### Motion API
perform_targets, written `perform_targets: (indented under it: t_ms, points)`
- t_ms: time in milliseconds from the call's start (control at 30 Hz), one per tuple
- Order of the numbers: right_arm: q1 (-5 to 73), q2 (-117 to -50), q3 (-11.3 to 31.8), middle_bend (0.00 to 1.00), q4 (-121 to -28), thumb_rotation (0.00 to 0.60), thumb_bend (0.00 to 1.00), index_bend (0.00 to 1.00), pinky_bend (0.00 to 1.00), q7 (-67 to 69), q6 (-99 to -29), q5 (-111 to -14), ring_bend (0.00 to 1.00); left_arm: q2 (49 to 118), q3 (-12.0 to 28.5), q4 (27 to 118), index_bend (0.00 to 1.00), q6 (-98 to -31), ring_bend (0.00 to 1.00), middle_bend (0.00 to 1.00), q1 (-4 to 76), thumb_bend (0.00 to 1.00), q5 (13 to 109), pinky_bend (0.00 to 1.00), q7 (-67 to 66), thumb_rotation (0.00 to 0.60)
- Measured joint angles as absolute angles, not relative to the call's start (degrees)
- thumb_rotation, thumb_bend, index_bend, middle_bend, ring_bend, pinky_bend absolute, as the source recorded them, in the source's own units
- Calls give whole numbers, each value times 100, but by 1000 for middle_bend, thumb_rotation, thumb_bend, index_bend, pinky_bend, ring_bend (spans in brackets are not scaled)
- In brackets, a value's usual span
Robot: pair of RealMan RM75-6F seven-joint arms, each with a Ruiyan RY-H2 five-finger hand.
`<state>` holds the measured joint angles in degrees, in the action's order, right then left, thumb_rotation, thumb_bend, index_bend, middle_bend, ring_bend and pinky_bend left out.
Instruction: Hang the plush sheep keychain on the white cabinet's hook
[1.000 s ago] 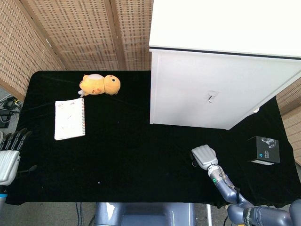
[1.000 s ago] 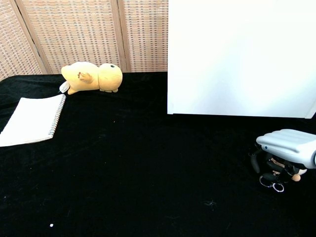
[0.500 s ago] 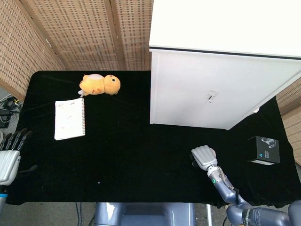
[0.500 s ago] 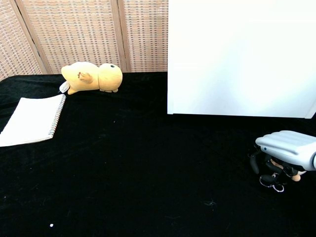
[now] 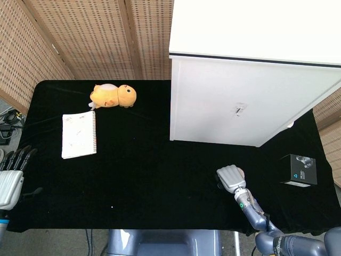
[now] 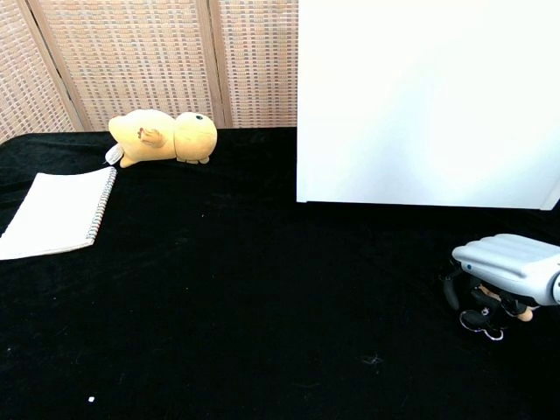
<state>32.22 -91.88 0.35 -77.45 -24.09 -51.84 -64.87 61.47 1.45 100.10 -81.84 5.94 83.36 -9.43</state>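
The plush sheep keychain (image 6: 492, 313) lies on the black table at the near right, mostly hidden under my right hand (image 6: 507, 267). Only a beige bit and a metal ring (image 6: 492, 332) peek out below the hand's curled fingers, which close around it. The head view shows the same right hand (image 5: 230, 177) from above, covering the keychain. The white cabinet (image 5: 250, 96) stands behind it, with a small hook (image 5: 239, 110) on its front face, well above and beyond the hand. My left hand (image 5: 9, 178) is held above the table's far left edge, fingers straight and apart, holding nothing.
An orange plush toy (image 5: 113, 96) lies at the back left, with a spiral notebook (image 5: 79, 135) in front of it. A black box (image 5: 300, 169) sits to the right of my right hand. Woven screens stand behind the table.
My right hand has hardly moved and its fingers are still curled over the keychain, with about as much of the ring showing. The left hand has not moved.
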Motion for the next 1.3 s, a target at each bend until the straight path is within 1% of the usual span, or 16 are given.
perform_targets:
  t_ms: [500, 833, 967, 1300]
  points:
    - [3208, -9200, 54, 907, -7682, 600, 564, 545, 1000, -2412, -5128, -6480, 890, 6168, 137, 10007, 0, -8171, 0, 0, 603, 0, 8326, 0, -986, 600]
    - [3188, -9240, 32, 908, -7602, 600, 582, 604, 1000, -2392, -5105, -6529, 891, 6166, 135, 10012, 0, -8162, 0, 0, 608, 0, 8317, 0, -984, 600]
    - [3180, -9236, 38, 909, -7607, 600, 597, 615, 1000, -2337, -5113, -6582, 892, 6172, 132, 10011, 0, -8155, 0, 0, 612, 0, 8315, 0, -992, 600]
    - [3143, -9135, 68, 915, -7745, 600, 596, 645, 1000, -2006, -5242, -6886, 892, 6175, 129, 10021, 0, -8151, 0, 0, 616, 0, 8316, 0, -991, 600]
